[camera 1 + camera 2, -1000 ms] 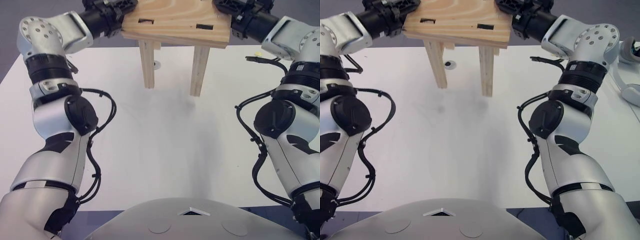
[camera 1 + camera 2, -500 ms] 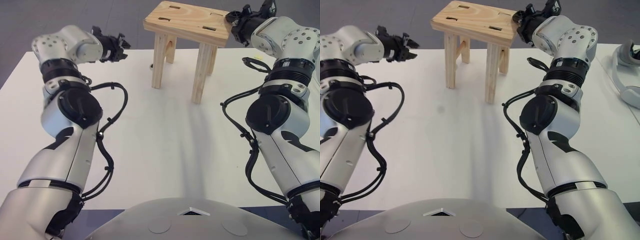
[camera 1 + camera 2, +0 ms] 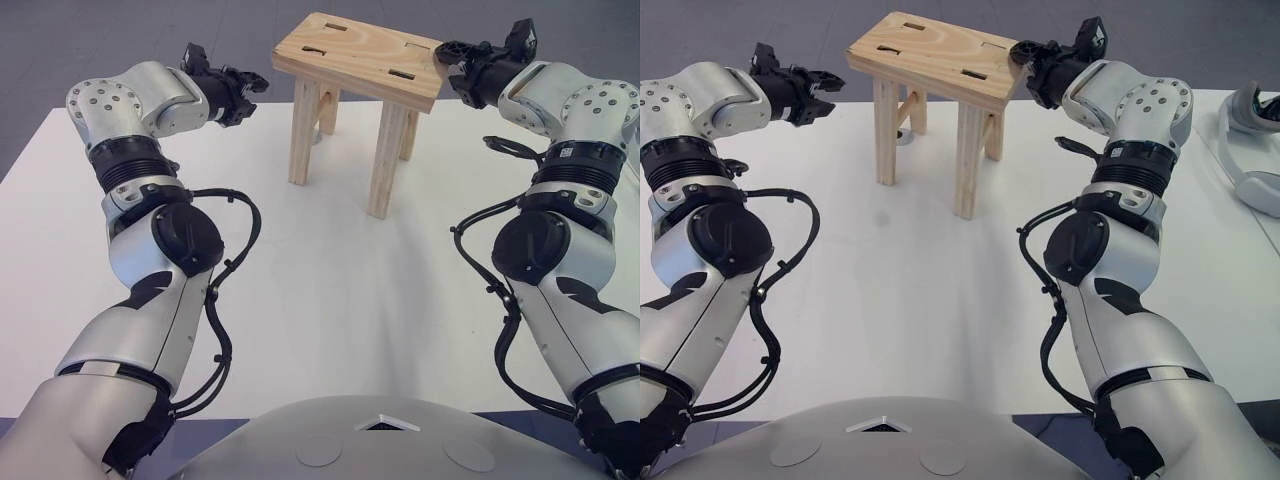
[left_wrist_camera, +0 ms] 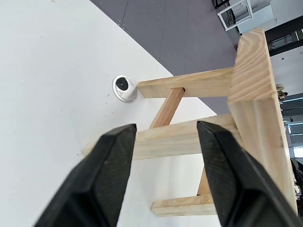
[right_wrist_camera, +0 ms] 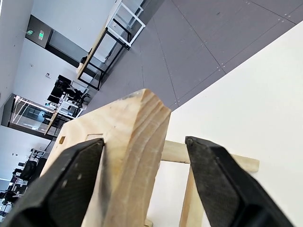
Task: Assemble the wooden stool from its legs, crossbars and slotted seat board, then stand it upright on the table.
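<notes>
looking past a white table (image 3: 330,300) onto dark grey floor tiles (image 3: 60,50) crossed by thin seams. catching soft, even light on the table top, with faint shadows. finding a white metal frame (image 4: 235,14) standing on the floor, and a long bench (image 5: 93,49) with black legs and a pale top running beside pale walls (image 5: 66,19). glimpsing more furniture behind, too small to tell.

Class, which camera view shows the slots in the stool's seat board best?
The left eye view: it looks down on the seat board, so all four slots show; the right eye view matches it. The left wrist view catches the board edge-on, the right wrist view one corner.
</notes>
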### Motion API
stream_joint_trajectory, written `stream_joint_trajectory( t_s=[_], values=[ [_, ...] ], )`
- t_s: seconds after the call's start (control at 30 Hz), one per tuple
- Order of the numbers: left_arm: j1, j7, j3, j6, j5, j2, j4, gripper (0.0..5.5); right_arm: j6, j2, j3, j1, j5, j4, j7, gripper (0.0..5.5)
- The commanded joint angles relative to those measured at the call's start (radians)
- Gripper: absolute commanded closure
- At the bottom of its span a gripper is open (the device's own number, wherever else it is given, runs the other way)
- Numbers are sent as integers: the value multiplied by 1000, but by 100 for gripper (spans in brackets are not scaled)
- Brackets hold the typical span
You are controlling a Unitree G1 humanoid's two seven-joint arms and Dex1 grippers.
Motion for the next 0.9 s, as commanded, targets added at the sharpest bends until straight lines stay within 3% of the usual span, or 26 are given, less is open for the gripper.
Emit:
stream_joint_trajectory(
  t_s=[0.03,0.13,0.23,0.37,0.53,0.67,0.77,0.83,0.9],
  values=[
    [46,-70,-88,26,41,71,-84,255,-33,-60,45,39,-67,123,28,163],
    [93,-188,-169,-13,91,177,-100,203,-11,-102,61,15,-41,156,114,137],
    [131,-306,-221,-120,156,267,-25,203,-8,-156,80,-12,-37,205,210,137],
    [156,-550,-352,-277,236,349,12,203,-40,-234,200,-21,-114,259,377,137],
    [202,-858,-443,-584,275,355,-118,203,-90,-304,147,-143,-36,285,612,137],
    [243,-981,-483,-856,330,335,-205,203,-65,-334,139,-122,26,169,793,137],
    [345,-1044,-568,-1164,429,299,-367,203,-152,-286,213,106,36,-325,828,137],
    [466,-1044,-580,-1187,399,255,-534,203,-206,-231,284,345,19,-722,784,137],
    [638,-955,-557,-1117,335,185,-719,203,-255,-117,317,576,-3,-972,675,137]
  ],
)
